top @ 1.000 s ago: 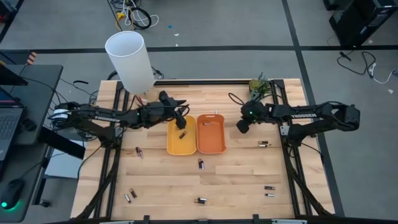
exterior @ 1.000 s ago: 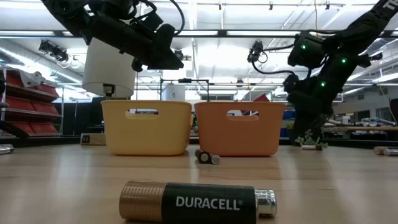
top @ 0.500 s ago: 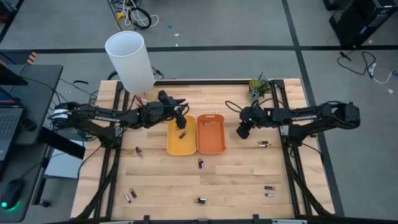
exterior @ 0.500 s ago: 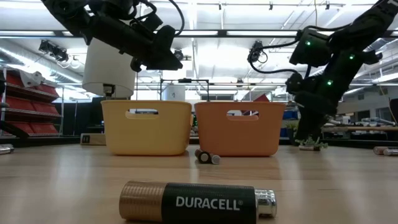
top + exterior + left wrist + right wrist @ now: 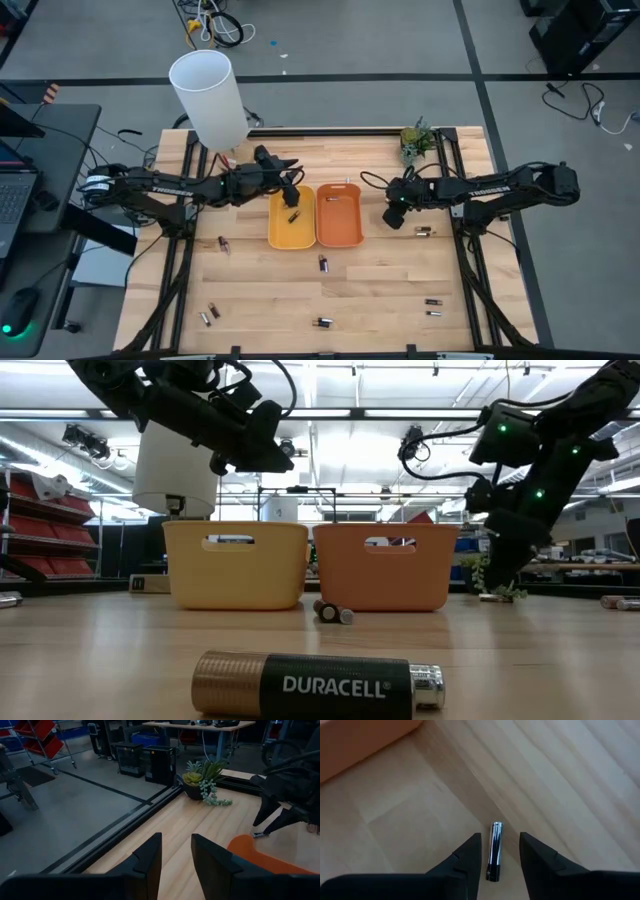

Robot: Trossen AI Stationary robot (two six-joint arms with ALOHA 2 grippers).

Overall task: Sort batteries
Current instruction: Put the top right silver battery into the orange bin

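Note:
In the right wrist view a silvery battery [image 5: 494, 851] with a dark end lies on its side on the wooden table. My right gripper [image 5: 498, 836] is open with one finger on either side of it, not touching. From above, this gripper [image 5: 393, 215] stands right of the orange tray [image 5: 340, 228] and hides that battery. My left gripper [image 5: 290, 190] hangs open and empty over the yellow tray [image 5: 280, 230], where one battery [image 5: 294, 215] lies. Another battery [image 5: 333, 197] lies in the orange tray.
Loose batteries lie about the table: two by my right gripper [image 5: 424, 231], two before the trays [image 5: 323, 263], others near the front edge [image 5: 322, 322] [image 5: 208, 315] [image 5: 432, 307] and at the left [image 5: 222, 244]. A white cylinder [image 5: 208, 95] and a plant [image 5: 415, 138] stand at the far edge.
My right gripper has swung a little toward the table's near edge and sunk slightly, staying beside the orange tray.

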